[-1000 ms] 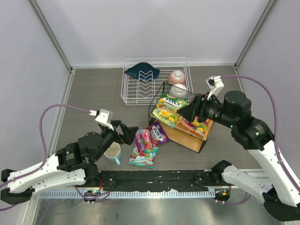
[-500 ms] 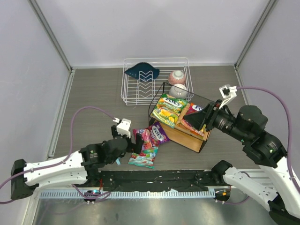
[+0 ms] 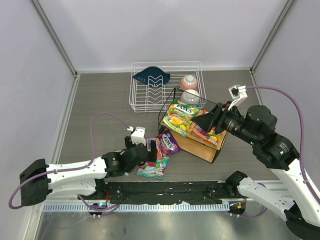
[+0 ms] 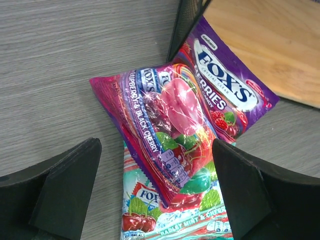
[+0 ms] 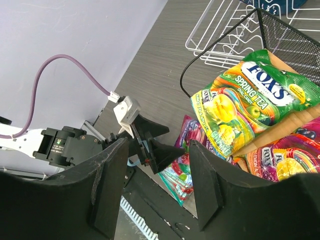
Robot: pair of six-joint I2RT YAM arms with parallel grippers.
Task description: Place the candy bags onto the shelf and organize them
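A magenta-purple candy bag point(image 4: 165, 125) lies on the table, overlapping a purple "Berries" bag point(image 4: 230, 90) and a teal bag point(image 4: 165, 220). They lie just left of the shelf point(image 3: 192, 145); its tan board also shows in the left wrist view point(image 4: 265, 45). My left gripper point(image 4: 157, 200) is open, with one finger on each side of the magenta and teal bags, at the table front point(image 3: 150, 152). A green bag point(image 3: 180, 116) and an orange-red/yellow bag point(image 3: 210, 134) lie on the shelf. My right gripper point(image 3: 202, 122) hovers open and empty above the shelf.
A white wire dish rack point(image 3: 165, 87) stands behind the shelf with a dark blue item point(image 3: 151, 76) and two bowls point(image 3: 188, 81). A black rail point(image 3: 165, 190) runs along the near table edge. Grey walls close in the left, back and right.
My left arm has reached right, bringing its open gripper from beside the mug to over the bags on the table. My right gripper drew back, then returned over the shelf.
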